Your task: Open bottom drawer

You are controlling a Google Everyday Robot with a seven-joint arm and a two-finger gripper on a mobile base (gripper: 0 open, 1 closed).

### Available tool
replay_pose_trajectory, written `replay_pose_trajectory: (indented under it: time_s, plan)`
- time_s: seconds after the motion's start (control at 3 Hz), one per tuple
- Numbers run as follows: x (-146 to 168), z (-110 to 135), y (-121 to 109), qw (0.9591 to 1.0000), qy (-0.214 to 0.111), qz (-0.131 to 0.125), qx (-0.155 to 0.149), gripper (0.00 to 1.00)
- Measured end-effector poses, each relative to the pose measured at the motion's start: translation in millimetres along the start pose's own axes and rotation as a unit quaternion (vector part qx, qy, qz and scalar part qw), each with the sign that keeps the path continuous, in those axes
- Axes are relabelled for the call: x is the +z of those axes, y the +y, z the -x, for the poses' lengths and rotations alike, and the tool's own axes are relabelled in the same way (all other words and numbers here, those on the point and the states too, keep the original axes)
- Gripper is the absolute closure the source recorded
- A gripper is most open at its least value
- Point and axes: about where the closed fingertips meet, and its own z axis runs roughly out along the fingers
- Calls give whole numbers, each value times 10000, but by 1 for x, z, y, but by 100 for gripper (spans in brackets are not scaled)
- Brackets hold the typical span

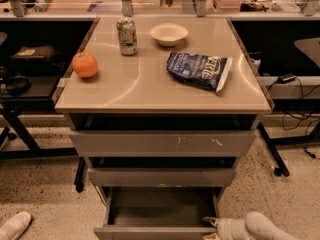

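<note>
The bottom drawer is the lowest and narrowest grey front of the cabinet. It stands pulled out toward me, so its shallow grey box body shows from above and looks empty. My gripper, on a white arm, is at the bottom edge of the camera view, at the right end of that drawer front. The widest grey front with pale scratch marks and the mid-width front sit above it, each out only a little.
On the beige cabinet top are an orange, a drink can, a white bowl and a blue chip bag. Black desks with cables flank the cabinet. A white shoe is on the floor at bottom left.
</note>
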Motion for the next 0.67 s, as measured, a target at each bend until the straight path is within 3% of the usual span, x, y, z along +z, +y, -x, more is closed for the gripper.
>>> replay_pose_trajectory:
  time_s: [0.33,0.67]
  plan:
    - [-5,1,8,10000,15,27,-15,84]
    - [-5,3,9,10000,16,27,-15,100]
